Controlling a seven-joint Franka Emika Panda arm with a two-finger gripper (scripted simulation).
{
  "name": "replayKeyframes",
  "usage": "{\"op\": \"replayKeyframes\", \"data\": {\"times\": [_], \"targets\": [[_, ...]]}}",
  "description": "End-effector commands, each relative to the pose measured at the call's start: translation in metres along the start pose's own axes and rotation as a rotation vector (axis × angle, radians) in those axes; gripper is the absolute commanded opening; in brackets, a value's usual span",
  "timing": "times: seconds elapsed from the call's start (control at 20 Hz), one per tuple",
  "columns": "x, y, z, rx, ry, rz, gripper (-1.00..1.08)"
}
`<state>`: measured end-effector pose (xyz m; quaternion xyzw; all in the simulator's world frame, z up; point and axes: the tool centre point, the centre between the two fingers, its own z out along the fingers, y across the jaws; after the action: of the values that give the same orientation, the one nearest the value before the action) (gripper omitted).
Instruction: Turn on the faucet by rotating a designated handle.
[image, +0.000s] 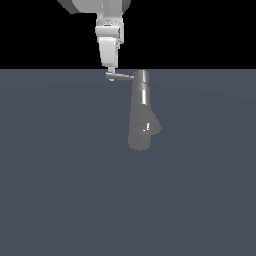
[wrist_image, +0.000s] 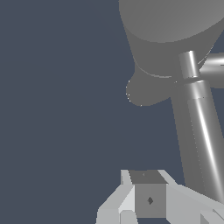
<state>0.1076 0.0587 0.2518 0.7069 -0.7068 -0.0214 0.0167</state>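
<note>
The grey faucet (image: 140, 125) stands on the floor with a wide dull body, a stubby spout (image: 156, 127) and a shiny neck under its cap (image: 142, 76). The thin handle (image: 120, 76) sticks out from the cap toward the exterior view's left. My gripper (image: 110, 68) comes down from above, fingertips at the handle's free end, touching or nearly so. The fingers look pressed together, with nothing between them. In the wrist view the handle (wrist_image: 202, 127) runs beside the gripper (wrist_image: 146, 186), outside the fingers, and the faucet body (wrist_image: 168, 39) and spout (wrist_image: 144, 92) lie beyond.
A flat blue-grey floor (image: 60, 175) surrounds the faucet. The white arm (image: 107, 20) rises out of the frame above the handle's end.
</note>
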Motion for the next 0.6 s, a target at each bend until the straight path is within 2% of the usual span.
{"op": "replayKeyframes", "data": {"times": [0.0, 0.55], "targets": [[-0.001, 0.009, -0.001, -0.008, 0.000, -0.001, -1.00], [-0.001, 0.040, -0.014, -0.007, 0.000, -0.001, -1.00]]}}
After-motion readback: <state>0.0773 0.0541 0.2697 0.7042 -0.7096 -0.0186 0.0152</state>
